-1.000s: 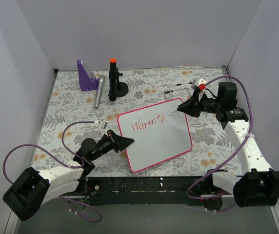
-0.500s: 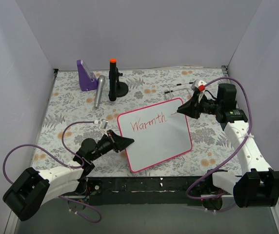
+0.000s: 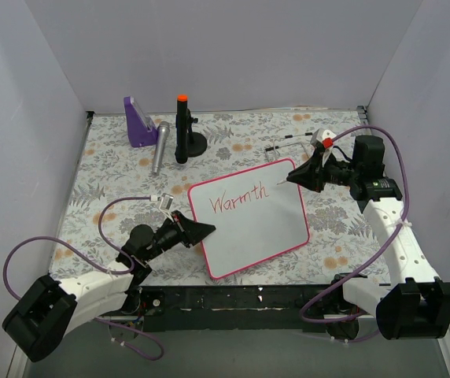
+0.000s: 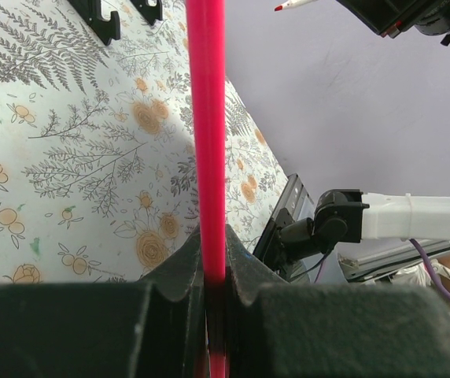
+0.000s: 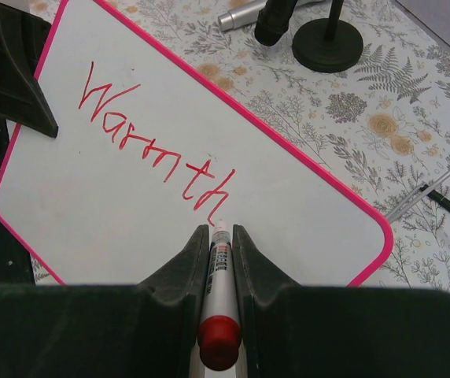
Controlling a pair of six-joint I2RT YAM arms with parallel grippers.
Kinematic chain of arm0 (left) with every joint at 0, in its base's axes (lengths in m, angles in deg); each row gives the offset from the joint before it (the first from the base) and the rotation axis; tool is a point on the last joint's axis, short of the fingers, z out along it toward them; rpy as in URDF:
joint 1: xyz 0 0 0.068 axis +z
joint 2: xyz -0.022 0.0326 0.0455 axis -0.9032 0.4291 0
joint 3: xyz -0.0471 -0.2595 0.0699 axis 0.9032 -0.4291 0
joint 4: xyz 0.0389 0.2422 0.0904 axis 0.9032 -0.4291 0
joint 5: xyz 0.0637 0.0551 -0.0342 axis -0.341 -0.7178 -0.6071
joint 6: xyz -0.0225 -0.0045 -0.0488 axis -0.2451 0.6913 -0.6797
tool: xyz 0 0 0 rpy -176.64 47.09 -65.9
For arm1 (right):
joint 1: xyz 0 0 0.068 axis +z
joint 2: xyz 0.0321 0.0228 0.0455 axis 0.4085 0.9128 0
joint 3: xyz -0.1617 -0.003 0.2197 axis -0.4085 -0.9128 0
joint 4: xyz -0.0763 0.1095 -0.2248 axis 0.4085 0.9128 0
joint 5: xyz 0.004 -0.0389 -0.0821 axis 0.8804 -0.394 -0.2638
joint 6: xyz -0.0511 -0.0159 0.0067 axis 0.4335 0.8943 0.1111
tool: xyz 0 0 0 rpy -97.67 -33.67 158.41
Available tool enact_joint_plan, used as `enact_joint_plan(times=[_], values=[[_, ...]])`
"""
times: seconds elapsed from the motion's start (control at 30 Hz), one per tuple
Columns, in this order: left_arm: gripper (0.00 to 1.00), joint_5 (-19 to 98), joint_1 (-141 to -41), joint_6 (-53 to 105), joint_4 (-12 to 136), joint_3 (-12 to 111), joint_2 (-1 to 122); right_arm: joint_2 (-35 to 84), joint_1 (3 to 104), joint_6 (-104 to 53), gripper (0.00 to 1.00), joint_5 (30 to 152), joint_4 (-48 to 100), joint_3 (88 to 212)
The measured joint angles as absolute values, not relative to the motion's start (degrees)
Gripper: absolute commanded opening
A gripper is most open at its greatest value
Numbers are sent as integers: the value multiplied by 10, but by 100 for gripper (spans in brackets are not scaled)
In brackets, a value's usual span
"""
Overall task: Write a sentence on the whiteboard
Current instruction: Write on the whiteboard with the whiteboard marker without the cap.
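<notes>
The whiteboard (image 3: 252, 236), white with a pink frame, is held up at an angle over the table's front middle. The sentence (image 3: 241, 200) on it is one word of red script, "Warmth" (image 5: 156, 134). My right gripper (image 3: 294, 176) is shut on a red-capped marker (image 5: 219, 283). The marker's tip hovers off the board just past the tail of the "h", near the board's far right corner. My left gripper (image 3: 209, 229) is shut on the board's left edge, and the pink frame (image 4: 208, 142) runs up between its jaws.
At the back left stand a purple holder (image 3: 139, 122), a silver cylinder (image 3: 160, 147) and a black stand with an orange top (image 3: 182, 126). Thin rods (image 3: 288, 142) lie behind the board's far right corner. Grey walls close in three sides.
My right arm has shifted slightly, and the marker tip stays by the end of "Warmth". The left gripper and the board have not moved.
</notes>
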State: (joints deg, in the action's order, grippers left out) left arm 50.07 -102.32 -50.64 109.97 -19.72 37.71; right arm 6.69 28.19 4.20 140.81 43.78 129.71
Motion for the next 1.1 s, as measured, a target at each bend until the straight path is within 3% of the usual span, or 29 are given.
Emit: enact_joint_plan(times=[1.1], values=[[0,508,-1023,-495,1070,-183,367,60,260,22,1,1360,437,1288]])
